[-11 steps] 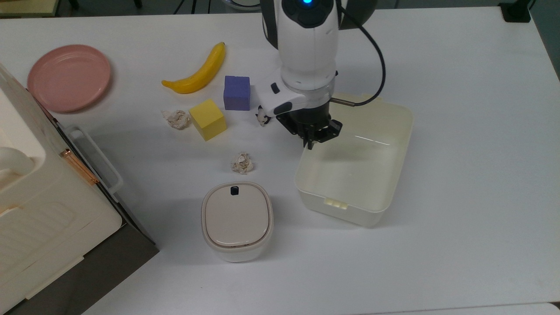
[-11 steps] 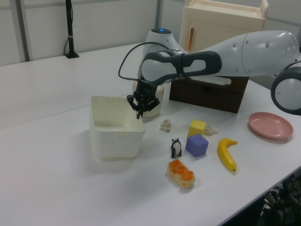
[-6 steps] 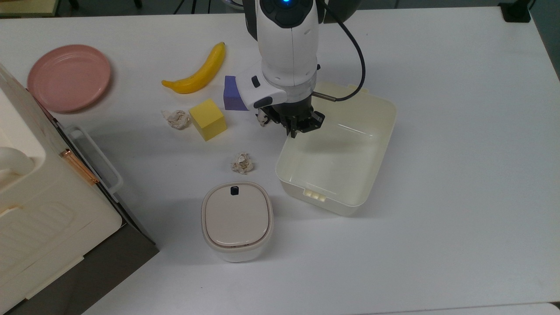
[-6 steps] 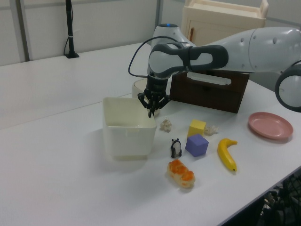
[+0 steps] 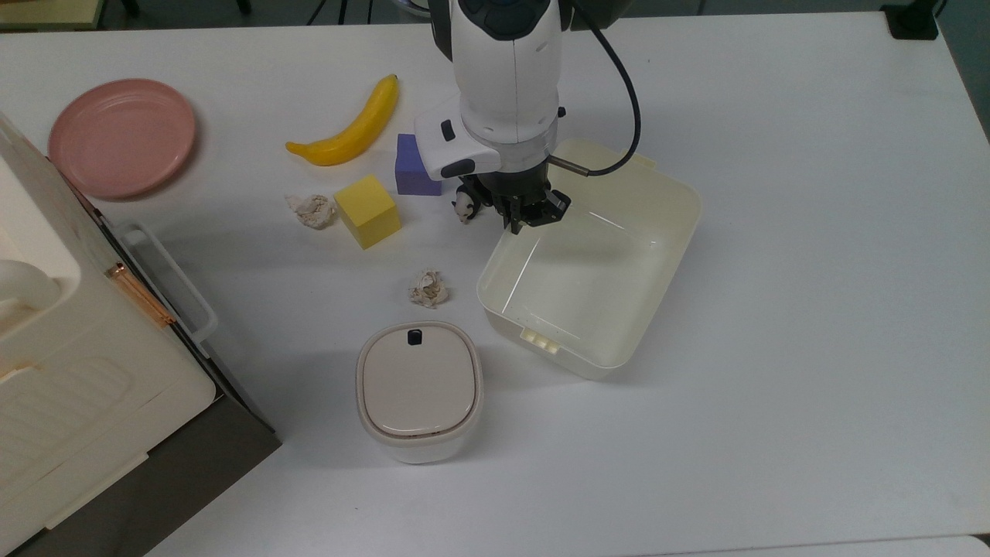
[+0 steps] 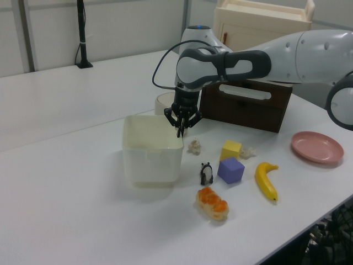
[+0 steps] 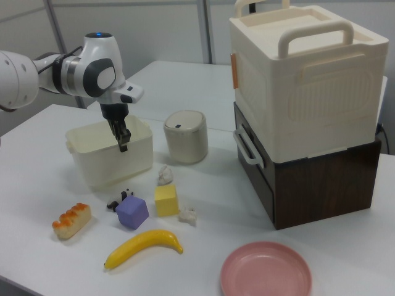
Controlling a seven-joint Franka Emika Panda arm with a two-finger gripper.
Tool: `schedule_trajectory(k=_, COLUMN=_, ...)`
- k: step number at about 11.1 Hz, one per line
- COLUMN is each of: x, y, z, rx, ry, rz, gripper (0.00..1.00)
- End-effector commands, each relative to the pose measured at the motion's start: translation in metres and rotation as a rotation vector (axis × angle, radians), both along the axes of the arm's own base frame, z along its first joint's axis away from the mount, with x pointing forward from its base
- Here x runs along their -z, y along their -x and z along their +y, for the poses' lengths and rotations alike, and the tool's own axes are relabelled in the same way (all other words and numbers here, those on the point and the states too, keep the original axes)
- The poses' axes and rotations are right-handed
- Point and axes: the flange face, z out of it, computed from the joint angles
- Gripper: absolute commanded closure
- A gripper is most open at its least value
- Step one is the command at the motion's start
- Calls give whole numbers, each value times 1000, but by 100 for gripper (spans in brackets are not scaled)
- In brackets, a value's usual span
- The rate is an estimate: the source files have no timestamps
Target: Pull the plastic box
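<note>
Black two-finger tool (image 5: 530, 216) pinches the large cream-white lidless plastic box (image 5: 611, 309) at the middle of its long side's rim; one-sided grip risks box swinging into small panda figurine (image 5: 464, 206).

Plastic box (image 5: 595, 286) at the top view's right of lidded container (image 5: 418, 389), panda figure (image 5: 464, 207) beside its corner.

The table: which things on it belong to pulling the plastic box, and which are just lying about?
In the job:
cream-white lidless plastic box
gripper at its rim

Lying about:
yellow banana
purple cube
yellow cube
pink plate
beige-lidded container
</note>
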Motion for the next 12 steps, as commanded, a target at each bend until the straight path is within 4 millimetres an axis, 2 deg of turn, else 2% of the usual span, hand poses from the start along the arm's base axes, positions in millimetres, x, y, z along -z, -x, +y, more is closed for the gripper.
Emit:
schedule_trajectory(k=1, x=-8, y=13, z=-3, rx=24, ry=14, rz=17, gripper=88)
schedule_trajectory(k=2, x=-6, y=13, z=-3, rx=22, ry=15, rz=17, gripper=62)
schedule_trajectory(k=3, x=-6, y=12, z=-3, rx=21, ry=16, rz=17, gripper=30)
schedule_trajectory(k=5, x=-7, y=13, z=-3, rx=18, ry=19, rz=16, gripper=20)
schedule_trajectory(k=6, x=-8, y=14, z=-2, rx=12, ry=21, rz=20, gripper=0)
schedule_trajectory(k=7, x=-10, y=16, z=-1, rx=-21, ry=23, rz=32, gripper=0)
schedule_trajectory(k=9, x=-37, y=19, z=-7, rx=-126, ry=13, rz=-10, gripper=0)
schedule_trajectory(k=11, x=-67, y=25, z=-21, rx=-150, ry=11, rz=-50, gripper=0)
schedule_trajectory(k=12, x=-78, y=31, z=-39, rx=-178, ry=15, rz=-29, gripper=0)
